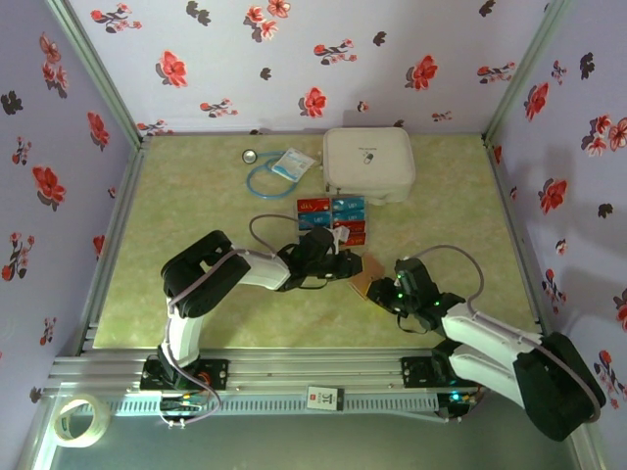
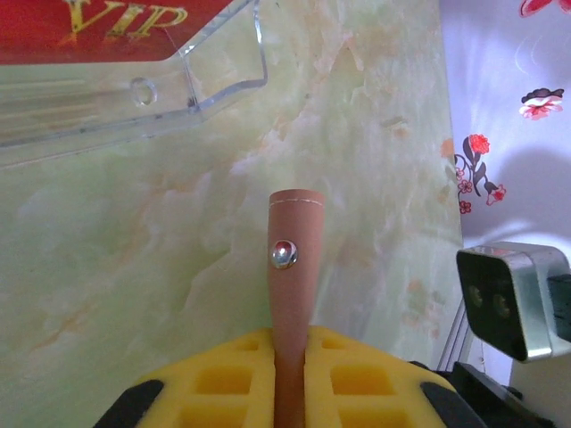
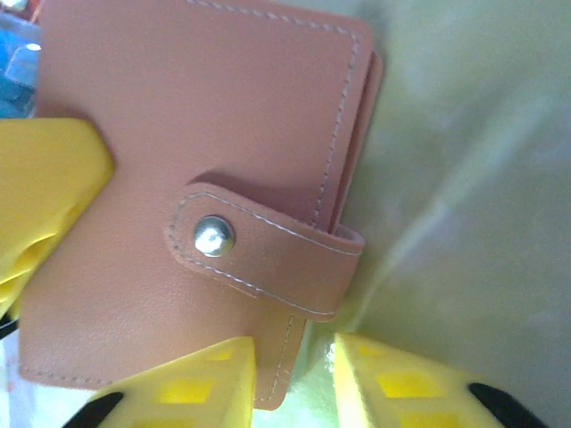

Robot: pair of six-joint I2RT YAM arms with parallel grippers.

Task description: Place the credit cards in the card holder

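the card holder (image 3: pixel 178 116) is shut and held up off the counter (image 1: pixel 196 196) between the two arms, just this side of the credit cards (image 1: pixel 331 217). the left tool (image 2: pixel 290 337) is clamped on its body, away from the snap strap. the right tool (image 3: pixel 317 370) stands slightly parted at the holder's edge, gripping nothing i can see. to open it cleanly, pull the strap steadily off its stud with the right tool while the left tool holds the body, so the holder cannot slide

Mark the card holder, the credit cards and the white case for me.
card holder (image 3: pixel 178 116), right wrist view, front cover.
credit cards (image 1: pixel 348 207), top view, a blue card.
white case (image 1: pixel 368 162), top view, lid.
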